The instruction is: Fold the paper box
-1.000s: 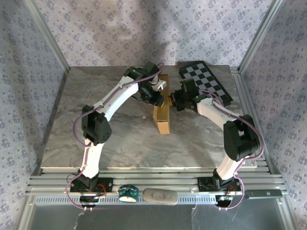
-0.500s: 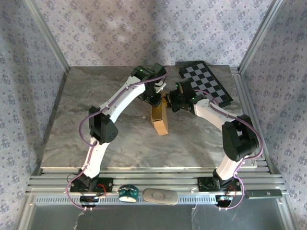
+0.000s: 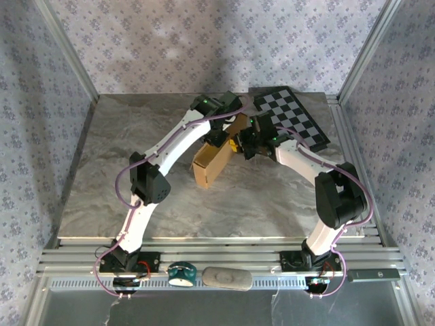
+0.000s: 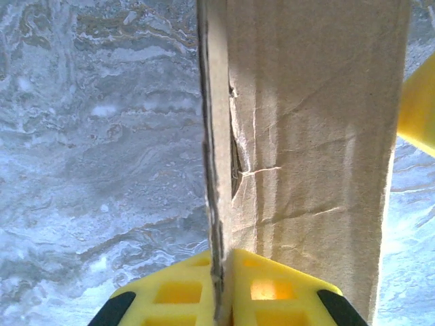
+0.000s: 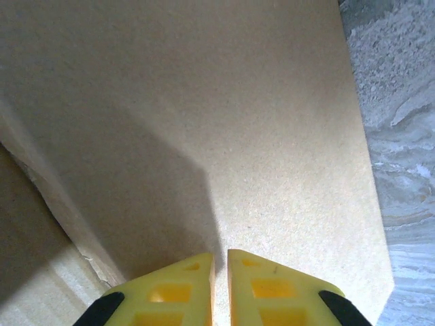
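Observation:
The paper box (image 3: 211, 163) is a brown cardboard piece held up off the marble table, slanting from back right to front left. My left gripper (image 3: 219, 138) is at its upper end. In the left wrist view the left gripper (image 4: 223, 257) is shut on a thin cardboard wall of the paper box (image 4: 312, 136), which stands edge-on between the yellow pads. My right gripper (image 3: 237, 145) is against the box's right side. In the right wrist view the right gripper (image 5: 219, 258) is shut, tips close to a flat panel of the paper box (image 5: 204, 102), nothing between them.
A black-and-grey checkerboard panel (image 3: 293, 119) lies at the back right of the marble table (image 3: 102, 170). A teal object (image 3: 181, 273) and a grey oval object (image 3: 226, 277) rest on the front rail. Patterned walls enclose the sides and back.
The left gripper has closed on the box's wall. The box has swung from standing nearly straight to slanting toward the front left. The right gripper has barely moved.

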Controlling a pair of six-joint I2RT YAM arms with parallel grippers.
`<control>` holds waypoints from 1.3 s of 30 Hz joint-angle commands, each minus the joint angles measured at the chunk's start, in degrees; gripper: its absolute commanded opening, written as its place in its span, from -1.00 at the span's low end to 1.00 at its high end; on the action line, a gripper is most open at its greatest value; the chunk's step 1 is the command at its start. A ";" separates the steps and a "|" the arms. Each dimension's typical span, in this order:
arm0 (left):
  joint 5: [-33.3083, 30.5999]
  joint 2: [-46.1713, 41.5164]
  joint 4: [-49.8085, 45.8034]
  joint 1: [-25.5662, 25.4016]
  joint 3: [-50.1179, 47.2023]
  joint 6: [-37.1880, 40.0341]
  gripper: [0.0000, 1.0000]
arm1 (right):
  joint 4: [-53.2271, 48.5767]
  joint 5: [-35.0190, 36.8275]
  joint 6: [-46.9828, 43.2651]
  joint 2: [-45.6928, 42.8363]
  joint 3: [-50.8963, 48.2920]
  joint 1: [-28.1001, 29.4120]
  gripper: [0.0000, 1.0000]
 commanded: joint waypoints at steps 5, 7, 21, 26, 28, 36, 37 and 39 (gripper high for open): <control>-5.76 1.07 -1.77 -1.21 -1.15 3.74 -0.89 | -9.22 2.15 -12.20 -6.58 2.64 -4.25 -0.69; -7.33 1.27 -1.24 -1.44 -1.65 4.49 -0.91 | -10.92 3.06 -16.89 -8.39 3.17 -6.23 -0.63; -10.75 -6.42 14.09 -3.44 -16.69 19.26 -0.97 | -0.97 -6.68 -92.61 -9.81 7.01 -19.90 0.02; -11.24 -9.95 20.22 -4.52 -23.73 24.80 -1.00 | -4.31 -19.91 -109.85 -6.11 11.57 -24.44 0.16; -11.71 -11.13 22.86 -4.61 -26.64 26.59 -1.00 | -9.05 -19.35 -116.13 -5.42 13.48 -23.88 0.16; -11.96 -14.09 28.17 -5.15 -31.56 32.15 -1.00 | -11.91 -11.23 -127.87 -8.17 5.58 -21.41 0.18; -11.90 -14.51 28.90 -5.19 -32.29 32.79 -1.00 | -11.22 -11.29 -127.64 -8.34 5.10 -21.41 0.18; -11.82 -15.15 30.28 -5.37 -33.66 34.08 -1.00 | -9.55 -9.78 -127.41 -8.27 4.64 -21.15 0.18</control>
